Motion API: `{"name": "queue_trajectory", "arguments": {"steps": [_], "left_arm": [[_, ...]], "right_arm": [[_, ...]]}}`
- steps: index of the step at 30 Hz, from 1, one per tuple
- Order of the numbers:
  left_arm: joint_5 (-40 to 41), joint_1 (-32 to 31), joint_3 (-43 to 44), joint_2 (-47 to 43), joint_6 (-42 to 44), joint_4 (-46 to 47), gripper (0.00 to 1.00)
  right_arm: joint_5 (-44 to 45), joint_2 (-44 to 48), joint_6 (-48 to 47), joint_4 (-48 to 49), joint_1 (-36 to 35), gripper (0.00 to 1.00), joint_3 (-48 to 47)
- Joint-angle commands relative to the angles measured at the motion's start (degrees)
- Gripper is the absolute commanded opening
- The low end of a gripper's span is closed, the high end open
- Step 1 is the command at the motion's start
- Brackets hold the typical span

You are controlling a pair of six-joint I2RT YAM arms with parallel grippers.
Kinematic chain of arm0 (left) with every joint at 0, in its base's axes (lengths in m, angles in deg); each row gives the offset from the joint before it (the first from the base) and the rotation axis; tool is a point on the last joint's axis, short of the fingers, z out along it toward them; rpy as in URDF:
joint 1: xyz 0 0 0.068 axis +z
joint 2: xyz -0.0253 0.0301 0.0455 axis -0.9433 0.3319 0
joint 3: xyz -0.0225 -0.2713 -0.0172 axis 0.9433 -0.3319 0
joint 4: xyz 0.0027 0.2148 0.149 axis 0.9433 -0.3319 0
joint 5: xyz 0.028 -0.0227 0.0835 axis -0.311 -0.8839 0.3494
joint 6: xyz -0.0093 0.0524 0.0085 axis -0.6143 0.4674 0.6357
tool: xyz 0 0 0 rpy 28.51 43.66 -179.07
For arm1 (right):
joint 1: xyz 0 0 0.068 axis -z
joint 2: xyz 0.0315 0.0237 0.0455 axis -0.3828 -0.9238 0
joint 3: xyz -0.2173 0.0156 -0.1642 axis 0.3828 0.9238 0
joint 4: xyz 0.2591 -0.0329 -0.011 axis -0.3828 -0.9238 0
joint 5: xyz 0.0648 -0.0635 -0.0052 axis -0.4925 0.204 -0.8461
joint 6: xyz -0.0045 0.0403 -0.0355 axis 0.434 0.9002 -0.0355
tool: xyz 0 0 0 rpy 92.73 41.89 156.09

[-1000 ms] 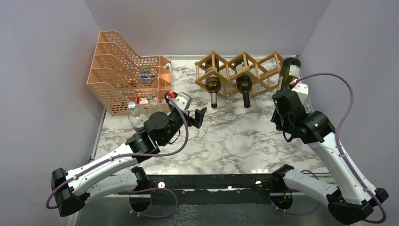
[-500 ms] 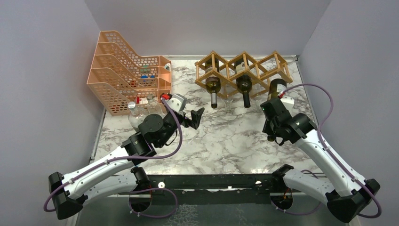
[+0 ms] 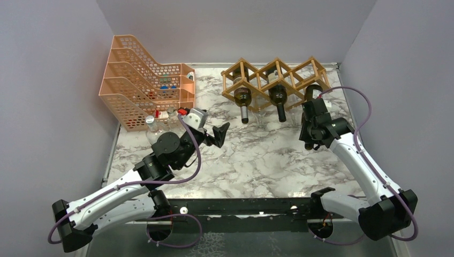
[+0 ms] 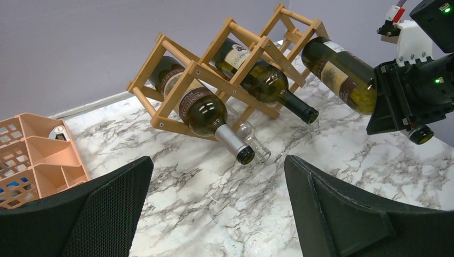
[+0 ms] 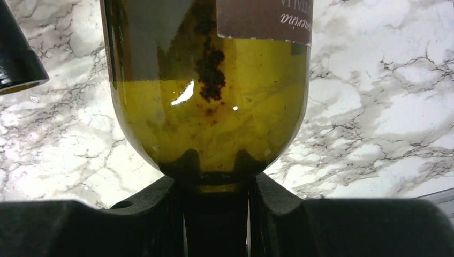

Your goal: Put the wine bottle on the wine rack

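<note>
The wooden wine rack (image 3: 260, 70) stands at the back of the marble table and also shows in the left wrist view (image 4: 199, 68). My right gripper (image 3: 313, 131) is shut on the neck of a dark green wine bottle (image 4: 337, 72). The bottle is tilted, with its base up at the rack's right-hand cell. In the right wrist view the bottle's shoulder (image 5: 214, 107) fills the frame above the closed gripper (image 5: 216, 209). My left gripper (image 3: 219, 134) is open and empty above the table's middle, in front of the rack (image 4: 217, 160).
Two wine bottles (image 3: 243, 99) (image 3: 278, 99) lie in the rack's left and middle cells, necks pointing forward. A clear glass bottle (image 4: 251, 136) lies under the rack. An orange mesh file tray (image 3: 139, 80) stands at the back left, with clear plastic bottles (image 3: 152, 128) beside it.
My right gripper has brought the bottle down and left from the far right, tilting it base-first to the rack's right cell. My left arm has drawn back slightly.
</note>
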Motion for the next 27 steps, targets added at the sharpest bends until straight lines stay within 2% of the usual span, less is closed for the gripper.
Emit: {"name": "queue_trajectory", "arguments": {"steps": [1, 18, 27], "left_arm": [[0.74, -0.22, -1.06, -1.79, -0.71, 0.69, 0.99], [0.52, -0.22, -1.33, -2.46, -0.78, 0.21, 0.99], [0.60, -0.24, -1.33, -2.68, -0.35, -0.02, 0.99]], "right_arm": [[-1.01, -0.23, -4.10, 7.19, 0.56, 0.01, -3.07], [-4.30, -6.34, -14.94, 12.92, 4.17, 0.01, -5.37], [-7.43, -14.13, -26.20, 17.83, 7.36, 0.01, -9.03]]}}
